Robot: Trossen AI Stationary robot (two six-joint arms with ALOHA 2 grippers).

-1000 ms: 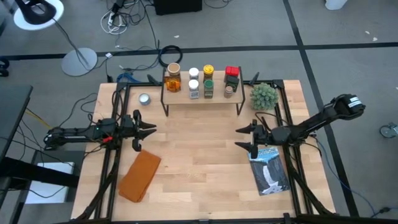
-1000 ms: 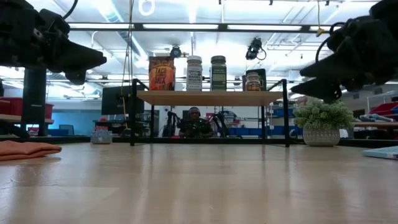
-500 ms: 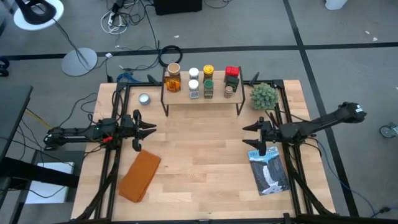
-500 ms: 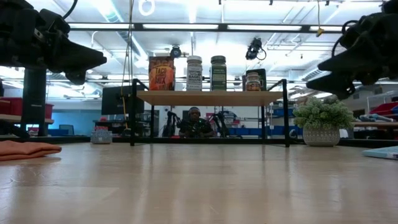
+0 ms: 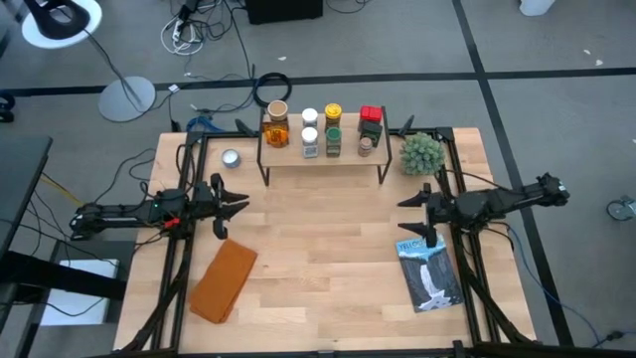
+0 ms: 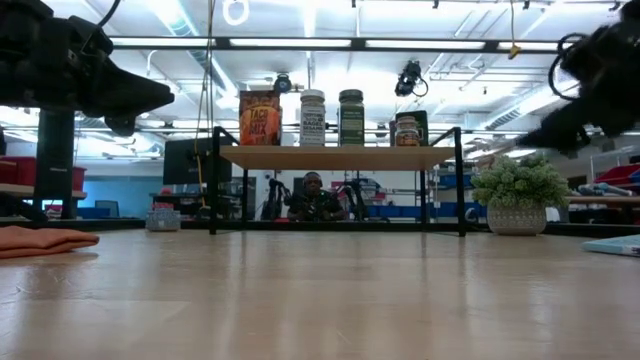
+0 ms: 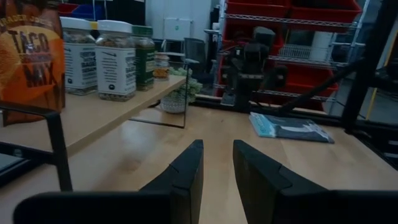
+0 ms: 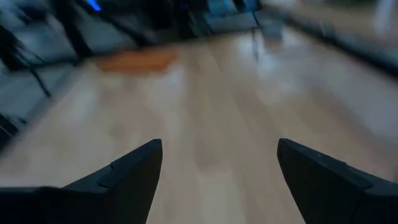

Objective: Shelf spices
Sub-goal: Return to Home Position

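Several spices, among them an amber jar (image 5: 277, 129), white-topped jars (image 5: 309, 118), a yellow-topped one (image 5: 333, 111) and a red-topped one (image 5: 371, 114), stand on the wooden top of the shelf (image 5: 323, 156) at the table's far side. In the left wrist view they line the shelf top (image 7: 93, 112). My left gripper (image 5: 241, 207) hovers over the table's left part, its fingers a narrow gap apart (image 7: 217, 155), nothing between them. Above the right part hangs my right gripper (image 5: 404, 219), wide open (image 8: 221, 162) and empty.
An orange cloth (image 5: 225, 281) lies near left. A booklet (image 5: 430, 273) lies near right, just under my right gripper. A spiky green plant ball (image 5: 420, 152) stands right of the shelf, a flat silver tin (image 5: 231, 157) left of it. Bare wood lies between the arms.
My right gripper has drawn back toward the table's right edge and risen a little, staying wide open and empty. The spices and the shelf have not moved.
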